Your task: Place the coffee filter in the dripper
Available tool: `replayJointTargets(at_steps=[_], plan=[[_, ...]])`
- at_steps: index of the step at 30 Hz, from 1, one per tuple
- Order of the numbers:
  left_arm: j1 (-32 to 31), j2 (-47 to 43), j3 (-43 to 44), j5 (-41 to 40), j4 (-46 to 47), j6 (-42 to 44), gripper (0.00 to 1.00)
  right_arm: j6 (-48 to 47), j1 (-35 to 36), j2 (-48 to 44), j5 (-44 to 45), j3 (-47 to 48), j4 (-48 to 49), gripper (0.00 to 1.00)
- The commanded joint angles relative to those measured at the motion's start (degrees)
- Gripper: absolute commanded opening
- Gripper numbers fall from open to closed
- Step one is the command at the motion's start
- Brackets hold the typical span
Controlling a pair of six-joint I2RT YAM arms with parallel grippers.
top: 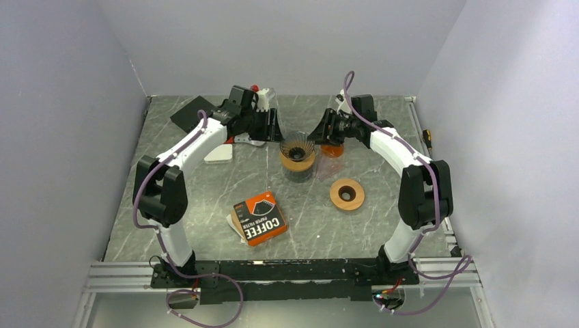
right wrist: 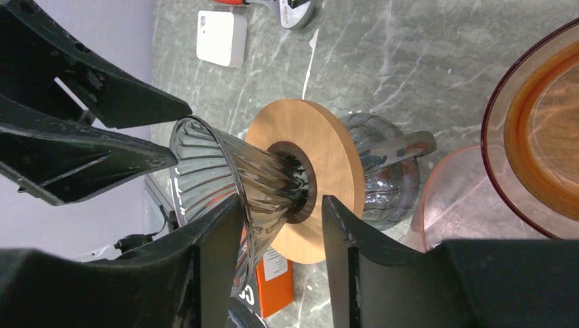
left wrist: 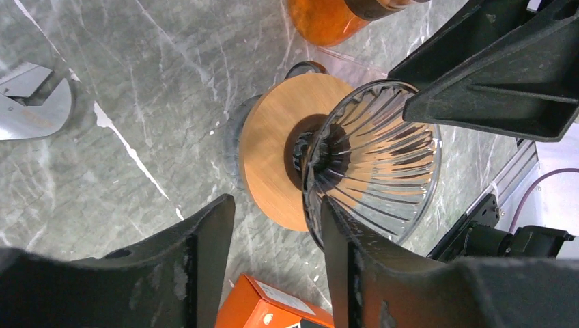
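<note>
The glass dripper (top: 298,147) with a wooden collar (top: 298,162) stands on a glass server at the table's middle; its cone is empty. The orange coffee filter box (top: 259,217) lies flat in front of it. No loose filter shows. My left gripper (top: 276,128) is open and empty just left of the dripper's rim. My right gripper (top: 321,130) is open and empty just right of it. In the left wrist view the gripper (left wrist: 276,236) is beside the cone (left wrist: 372,164). In the right wrist view the gripper (right wrist: 281,225) is beside the cone's rim without touching it.
A loose wooden ring (top: 347,194) lies right of the box. An orange glass vessel (top: 332,149) stands close behind the dripper on the right, below my right gripper. A white device (top: 218,153) and a black flat object (top: 186,116) lie at the back left.
</note>
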Motion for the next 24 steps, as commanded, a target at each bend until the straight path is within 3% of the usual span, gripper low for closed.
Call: replayJointTargets(at_steps=[1,6,10,16,21,24], plan=[[-0.2,1.5,0.3,3.2,3.3,-0.9,0.52,0.8,0.1,0.9,-1.4,2.3,2.0,0.47],[-0.2,2.4,0.4,2.8,3.6,-0.5,0.43,0.7,0.1,1.2,-1.4,2.2,2.1,0.38],[-0.2,2.7,0.6,3.6,3.8,-0.5,0.4,0.9,0.1,1.2,-1.6,2.1,2.2,0.37],[-0.2,0.3,0.0,2.7,4.7,-0.5,0.59,0.2,0.1,-1.1,-0.9,2.5,1.4,0.45],[-0.2,-4.8,-1.5,-0.2,6.7,-0.2,0.74,0.0,0.1,-5.3,0.3,2.7,1.5,0.65],[-0.2,-9.5,-4.1,-3.8,8.3,0.6,0.83,-0.1,0.1,-8.3,1.8,2.3,1.3,0.71]])
